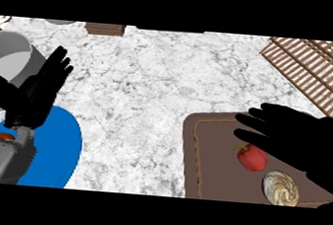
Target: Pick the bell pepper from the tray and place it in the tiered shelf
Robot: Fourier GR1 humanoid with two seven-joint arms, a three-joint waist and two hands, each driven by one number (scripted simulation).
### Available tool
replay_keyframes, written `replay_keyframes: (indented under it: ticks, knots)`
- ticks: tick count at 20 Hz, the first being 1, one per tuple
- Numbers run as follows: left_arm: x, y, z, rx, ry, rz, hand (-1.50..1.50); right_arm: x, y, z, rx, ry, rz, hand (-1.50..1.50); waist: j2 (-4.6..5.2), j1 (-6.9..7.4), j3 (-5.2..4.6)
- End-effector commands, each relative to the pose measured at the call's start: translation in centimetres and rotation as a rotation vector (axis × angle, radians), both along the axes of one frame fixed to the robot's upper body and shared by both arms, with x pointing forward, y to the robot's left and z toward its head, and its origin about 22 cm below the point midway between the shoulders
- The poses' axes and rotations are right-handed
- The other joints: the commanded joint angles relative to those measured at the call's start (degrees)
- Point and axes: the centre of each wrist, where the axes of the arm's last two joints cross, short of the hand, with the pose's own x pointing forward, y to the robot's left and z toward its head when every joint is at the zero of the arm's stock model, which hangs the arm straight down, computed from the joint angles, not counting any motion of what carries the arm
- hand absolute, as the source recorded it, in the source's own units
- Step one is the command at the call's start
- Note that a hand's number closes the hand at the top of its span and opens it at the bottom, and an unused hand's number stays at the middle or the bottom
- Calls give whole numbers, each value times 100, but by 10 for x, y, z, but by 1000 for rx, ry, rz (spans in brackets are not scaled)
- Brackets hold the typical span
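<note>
I'm looking at a counter (pixel 164 79) that reads as white-grey marble, mottled, smooth and matt. The tray (pixel 209 162) looks like brown wood, matt, with a thin pale inlaid line near its rim. The bell pepper (pixel 252 158) is red with a glossy skin. Beside it, the cream swirled thing (pixel 280 189) looks soft and matt. The tiered shelf (pixel 315 72) shows slatted brown wood. The grey pot (pixel 8 65) looks like dull metal. The blue plate (pixel 60 150) looks flat, smooth, unshiny. Both hands, left (pixel 39 89) and right (pixel 306 140), are matt black.
</note>
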Motion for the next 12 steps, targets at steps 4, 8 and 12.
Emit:
replay_keyframes:
  ticks: [4,8,12]
  knots:
    - [-4,5,0,-6,-10,-7,0,-15,24,-55,-158,-53,-52,-150,27,112,1]
    - [-3,4,0,0,-4,-14,0,-24,22,-64,-276,-136,-117,-150,21,79,0]
    - [-6,7,-10,-5,-8,-15,0,-38,25,-81,-290,-161,-132,-150,19,65,0]
